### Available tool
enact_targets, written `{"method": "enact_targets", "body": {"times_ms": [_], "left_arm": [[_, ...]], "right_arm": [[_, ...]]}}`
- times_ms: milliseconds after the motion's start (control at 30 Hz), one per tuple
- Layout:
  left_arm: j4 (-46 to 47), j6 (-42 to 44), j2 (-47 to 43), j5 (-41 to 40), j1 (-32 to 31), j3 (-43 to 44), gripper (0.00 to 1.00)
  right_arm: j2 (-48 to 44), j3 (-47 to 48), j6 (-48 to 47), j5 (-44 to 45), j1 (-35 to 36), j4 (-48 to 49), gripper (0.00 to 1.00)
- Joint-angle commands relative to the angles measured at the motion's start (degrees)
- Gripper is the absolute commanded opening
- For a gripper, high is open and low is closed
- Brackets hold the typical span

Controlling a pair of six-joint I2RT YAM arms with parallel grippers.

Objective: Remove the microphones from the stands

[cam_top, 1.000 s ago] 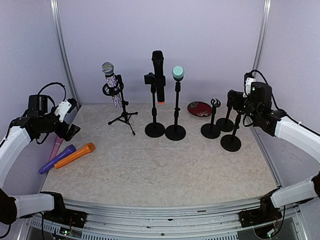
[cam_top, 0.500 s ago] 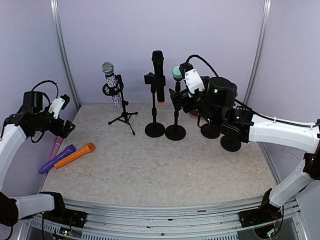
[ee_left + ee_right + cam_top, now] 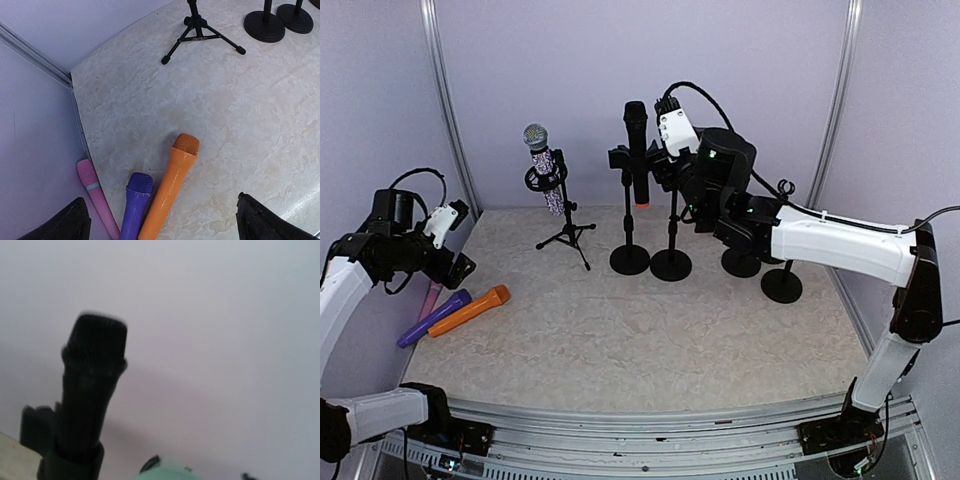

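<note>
The mint-green, round-headed microphone [image 3: 167,474] sits on a slim black pole stand with a flat disc base [image 3: 671,264] at the centre of the top view. The right gripper [image 3: 665,165] crowds its head, and I cannot tell whether it is apart or clamped. It should probably grip the smooth body below the head and lift straight up, so the stand does not tip into the matte black mesh-topped microphone [image 3: 92,390]. At the left edge, the left gripper [image 3: 457,262] is spread wide and holds nothing.
</note>
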Motion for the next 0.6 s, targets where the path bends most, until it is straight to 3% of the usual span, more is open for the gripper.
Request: {"method": "enact_targets", "body": {"times_ms": [0,267,433,567], "left_arm": [[-0.62,1.09,-0.01,-0.61,-1.75,0.89,0.99],[-1.56,0.26,0.08,2.36,-3.72,2.35,0.99],[-2.13,0.34,-1.42,2.66,-3.87,2.09,0.99],[-2.87,0.59,-2.69,3.20,-3.84,2.06,0.99]], "right_arm": [[3.80,3.36,-4.44,5.34,-0.13,2.26,0.62],[1.37,3.59,-1.68,4.58,-0.09,-1.10,0.19],[-4.60,0.68,2.33,0.63,-0.09,-4.42,0.05],[-10.09,-2.84,6.93,-3.81,-0.05,-6.88,0.00]]}}
